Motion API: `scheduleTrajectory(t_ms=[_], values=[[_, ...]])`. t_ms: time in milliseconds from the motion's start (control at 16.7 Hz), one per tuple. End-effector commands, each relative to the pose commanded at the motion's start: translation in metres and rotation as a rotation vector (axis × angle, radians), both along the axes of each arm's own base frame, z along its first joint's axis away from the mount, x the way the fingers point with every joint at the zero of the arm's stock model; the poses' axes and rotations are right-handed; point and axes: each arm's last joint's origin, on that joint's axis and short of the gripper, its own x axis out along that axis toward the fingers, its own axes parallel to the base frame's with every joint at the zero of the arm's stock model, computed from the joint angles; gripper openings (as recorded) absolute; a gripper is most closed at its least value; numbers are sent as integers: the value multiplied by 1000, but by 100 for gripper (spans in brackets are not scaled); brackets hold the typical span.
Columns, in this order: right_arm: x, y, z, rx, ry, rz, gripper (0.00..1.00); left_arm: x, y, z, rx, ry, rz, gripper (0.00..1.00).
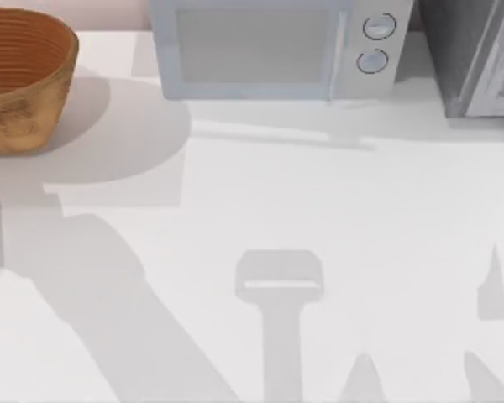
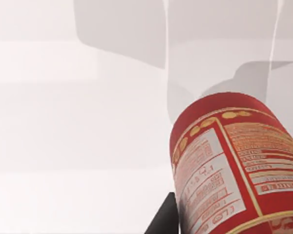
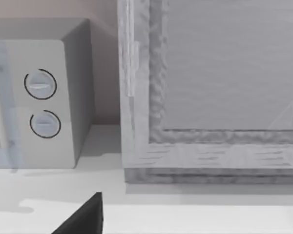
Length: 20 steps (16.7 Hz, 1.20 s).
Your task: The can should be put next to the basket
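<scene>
Red-banded cylindrical drink can [image 2: 234,170] close before the left wrist camera, above white table [image 1: 319,201].
Dark left finger [image 2: 165,219] touches the can's side; whether jaws pinch it: cannot tell. Round tan wicker basket [image 1: 21,84] sits left of the white microwave [image 1: 269,46]; grey cabinet [image 3: 210,97] right of microwave.

The basket [image 1: 21,80] looks rough woven wicker, the can [image 2: 237,165] smooth printed metal, the table [image 1: 336,201] matt white.
</scene>
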Motion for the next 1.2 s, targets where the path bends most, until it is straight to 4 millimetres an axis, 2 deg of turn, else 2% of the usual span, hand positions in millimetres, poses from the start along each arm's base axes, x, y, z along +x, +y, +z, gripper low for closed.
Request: scheduleTrajectory(t_ms=[600, 1200], values=[[0, 0, 0, 0, 0, 0, 100, 0, 0, 0, 0, 0, 0, 98], [0, 0, 0, 0, 0, 0, 100, -2, 0, 3, -5, -1, -7, 100]])
